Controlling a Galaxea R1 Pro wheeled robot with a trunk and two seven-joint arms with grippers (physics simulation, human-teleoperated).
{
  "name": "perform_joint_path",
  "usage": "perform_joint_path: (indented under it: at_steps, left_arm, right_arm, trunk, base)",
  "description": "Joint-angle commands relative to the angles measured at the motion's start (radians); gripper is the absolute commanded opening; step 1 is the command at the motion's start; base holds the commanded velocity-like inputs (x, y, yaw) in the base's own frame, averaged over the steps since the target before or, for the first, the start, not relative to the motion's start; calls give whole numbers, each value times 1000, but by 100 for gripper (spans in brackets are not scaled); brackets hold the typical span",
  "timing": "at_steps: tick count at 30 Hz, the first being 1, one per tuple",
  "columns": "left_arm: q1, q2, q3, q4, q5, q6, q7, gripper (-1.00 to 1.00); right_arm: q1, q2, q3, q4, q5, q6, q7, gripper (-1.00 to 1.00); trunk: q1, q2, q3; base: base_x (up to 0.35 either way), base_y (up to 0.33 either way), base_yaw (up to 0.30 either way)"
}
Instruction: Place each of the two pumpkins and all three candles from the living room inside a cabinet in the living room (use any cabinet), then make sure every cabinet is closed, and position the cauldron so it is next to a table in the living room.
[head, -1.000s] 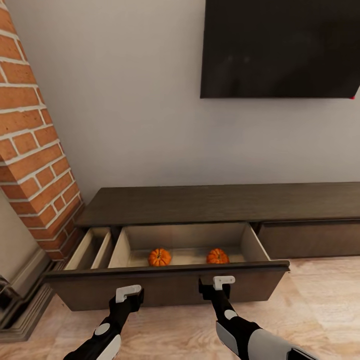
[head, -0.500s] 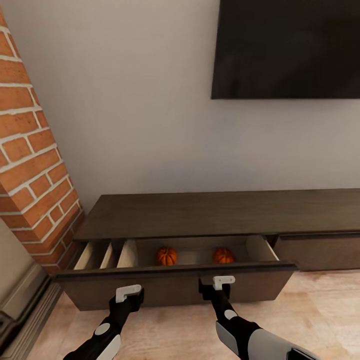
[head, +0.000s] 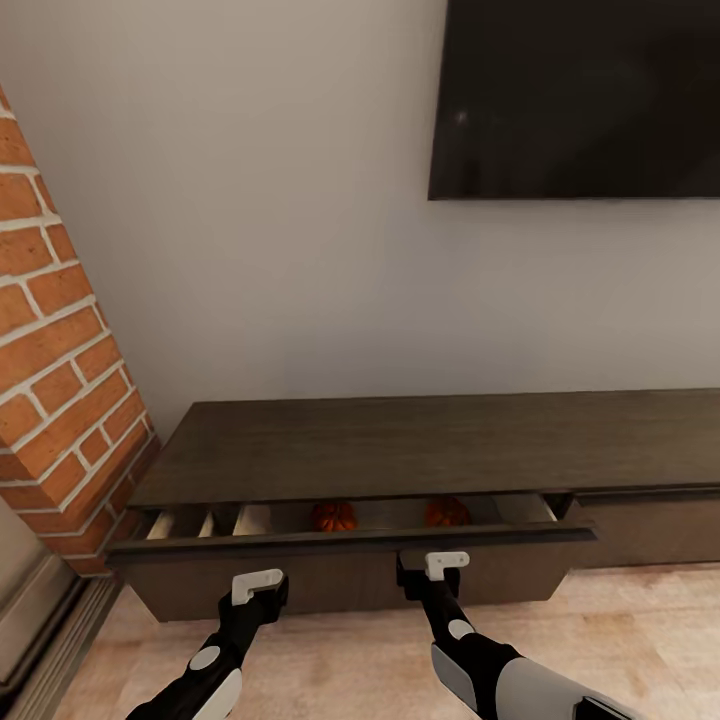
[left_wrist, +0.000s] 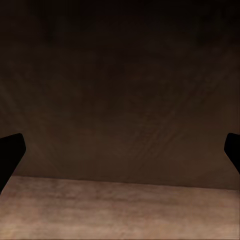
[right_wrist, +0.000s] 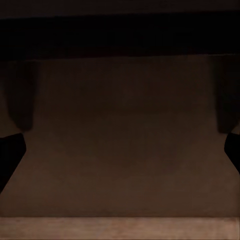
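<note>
Grey wall, dark TV (head: 580, 95) above; cabinet (head: 400, 435) drawer (head: 350, 570) barely ajar, two pumpkins (head: 333, 516) inside. Left claw (head: 262, 592) and right claw (head: 432, 577) spread wide, empty, at its front.

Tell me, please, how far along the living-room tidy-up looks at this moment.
Done: both ribbed orange pumpkins sit inside the long dark-brown wood cabinet. In hand: its wide drawer front is open only a narrow gap, with the left end effector and right end effector, both open, at its face. Left: shutting it fully; candles and cauldron are not in view, so their status is unknown.
</note>
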Motion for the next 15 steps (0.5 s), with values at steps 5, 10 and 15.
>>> perform_joint_path:
  at_steps: [5, 10, 15]
  left_arm:
    - [-1, 2, -8, -1, 10, -7, 8, 100]
    - [-1, 2, -8, -1, 10, -7, 8, 100]
    - [-1, 2, -8, -1, 10, -7, 8, 100]
  right_arm:
    - [-1, 0, 8, -1, -2, -2, -9, 100]
    - [-1, 0, 8, -1, -2, -3, -9, 100]
    - [-1, 0, 8, -1, -2, -2, -8, 100]
  trunk:
    - [0, 0, -1]
    - [0, 0, -1]
    - [0, 0, -1]
  base:
    - [308, 0, 0]
    - [301, 0, 0]
    - [106, 0, 0]
